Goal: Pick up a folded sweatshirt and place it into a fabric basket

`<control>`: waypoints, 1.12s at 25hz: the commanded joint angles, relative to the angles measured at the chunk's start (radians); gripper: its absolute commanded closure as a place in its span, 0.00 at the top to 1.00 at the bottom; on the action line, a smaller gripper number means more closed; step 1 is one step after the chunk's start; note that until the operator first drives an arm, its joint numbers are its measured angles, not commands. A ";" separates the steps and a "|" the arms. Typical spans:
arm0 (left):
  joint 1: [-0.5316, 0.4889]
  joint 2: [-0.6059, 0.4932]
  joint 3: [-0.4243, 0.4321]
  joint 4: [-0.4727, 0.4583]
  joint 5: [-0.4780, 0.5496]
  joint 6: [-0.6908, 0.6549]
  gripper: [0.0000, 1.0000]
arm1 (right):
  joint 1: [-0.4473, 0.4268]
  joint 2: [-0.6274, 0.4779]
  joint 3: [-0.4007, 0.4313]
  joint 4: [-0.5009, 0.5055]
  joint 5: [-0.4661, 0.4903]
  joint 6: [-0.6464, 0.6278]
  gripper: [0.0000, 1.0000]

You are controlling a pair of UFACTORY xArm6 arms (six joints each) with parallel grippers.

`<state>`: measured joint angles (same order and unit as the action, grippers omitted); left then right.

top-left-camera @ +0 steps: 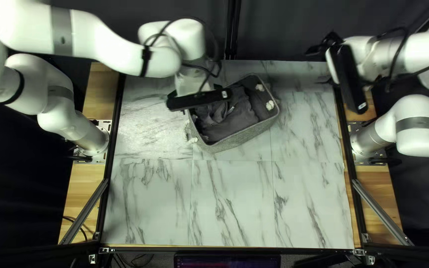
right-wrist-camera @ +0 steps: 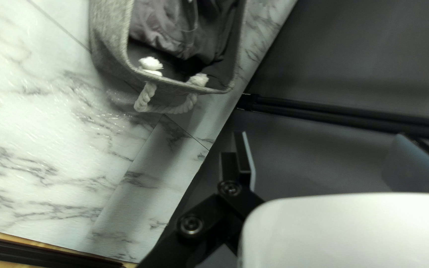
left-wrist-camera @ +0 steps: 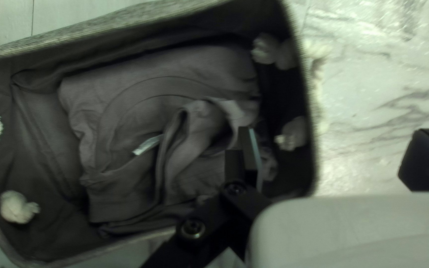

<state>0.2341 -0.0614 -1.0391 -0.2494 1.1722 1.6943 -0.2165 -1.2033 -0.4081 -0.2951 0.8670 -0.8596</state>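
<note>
Sweatshirt [left-wrist-camera: 135, 116] in basket [left-wrist-camera: 100, 24]; left gripper [left-wrist-camera: 334, 131] over its end, right gripper [right-wrist-camera: 321, 135] apart, both wide. Best raise left gripper straight, no snagging.

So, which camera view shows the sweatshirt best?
The left wrist view: it shows the sweatshirt large, with neckline and label. The top left view shows it smaller; the right wrist view, dark folds, perhaps sweatshirt.

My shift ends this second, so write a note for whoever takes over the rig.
Left gripper: open, holding nothing, one finger over the basket, the other beyond its rim.
Right gripper: open and empty, away from the basket.
Sweatshirt: inside the fabric basket, folds somewhat loose.
Done: sweatshirt is in the basket.
Left: probably just drawing the left arm clear; mind the rim.
</note>
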 commanded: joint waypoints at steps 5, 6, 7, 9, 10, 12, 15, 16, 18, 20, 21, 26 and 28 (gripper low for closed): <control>-0.040 0.107 -0.050 0.036 -0.071 -0.026 1.00 | -0.015 -0.011 -0.005 0.018 0.005 -0.012 1.00; -0.043 0.116 -0.046 0.036 -0.089 -0.027 1.00 | -0.015 -0.011 -0.005 0.018 0.005 -0.012 1.00; -0.049 0.127 -0.038 0.038 -0.119 -0.036 1.00 | -0.015 -0.011 -0.005 0.018 0.005 -0.012 1.00; -0.054 0.141 -0.020 0.045 -0.169 -0.052 1.00 | -0.015 -0.011 -0.005 0.018 0.005 -0.012 1.00; -0.054 0.147 -0.014 0.049 -0.189 -0.062 1.00 | -0.015 -0.011 -0.005 0.018 0.005 -0.012 1.00; -0.057 0.161 -0.012 0.054 -0.220 -0.080 1.00 | -0.015 -0.011 -0.005 0.018 0.005 -0.012 1.00; -0.064 0.200 -0.033 0.061 -0.239 -0.112 1.00 | -0.015 -0.011 -0.005 0.018 0.005 -0.012 1.00; -0.066 0.210 -0.035 0.062 -0.245 -0.118 1.00 | -0.015 -0.011 -0.005 0.018 0.005 -0.012 1.00; -0.070 0.233 -0.029 0.063 -0.266 -0.137 1.00 | -0.015 -0.011 -0.005 0.018 0.005 -0.012 1.00; -0.072 0.245 -0.022 0.064 -0.276 -0.155 1.00 | -0.015 -0.011 -0.005 0.018 0.005 -0.012 1.00; -0.073 0.248 -0.021 0.063 -0.276 -0.159 1.00 | -0.015 -0.011 -0.005 0.018 0.005 -0.012 1.00; -0.064 0.270 -0.020 0.056 -0.274 -0.185 1.00 | -0.015 -0.011 -0.005 0.018 0.005 -0.012 1.00; -0.060 0.299 -0.044 0.049 -0.260 -0.188 1.00 | -0.015 -0.011 -0.005 0.018 0.005 -0.012 1.00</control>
<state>0.1701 0.2148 -1.0652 -0.1938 0.9013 1.5117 -0.2312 -1.2147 -0.4127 -0.2768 0.8721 -0.8721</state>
